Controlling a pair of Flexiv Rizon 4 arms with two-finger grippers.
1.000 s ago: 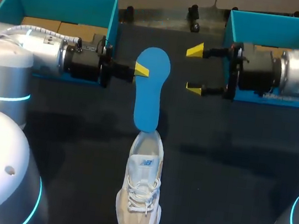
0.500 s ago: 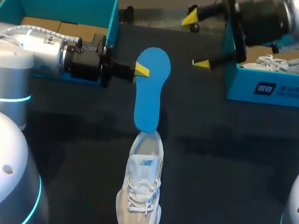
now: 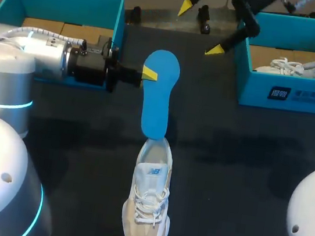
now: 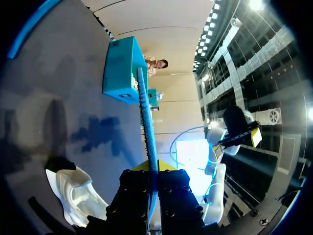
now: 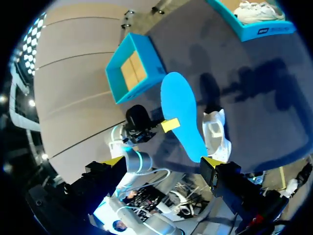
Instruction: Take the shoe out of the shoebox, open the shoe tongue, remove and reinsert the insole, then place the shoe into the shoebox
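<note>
The white shoe (image 3: pixel 147 204) lies on the table (image 3: pixel 244 165), out of its box. The blue insole (image 3: pixel 158 94) is out too, held in the air well above the table. Beyond the shoe to its left, the left gripper (image 3: pixel 148 73) is clamped on the insole's far end. Farther beyond the shoe, to its right, the right gripper (image 3: pixel 201 27) hangs spread wide and empty. I'd say reinserting and boxing remain. The shoe's tongue carries a logo. The shoebox (image 3: pixel 290 95) beyond the shoe's right has a small printed label, too small to make out.
</note>
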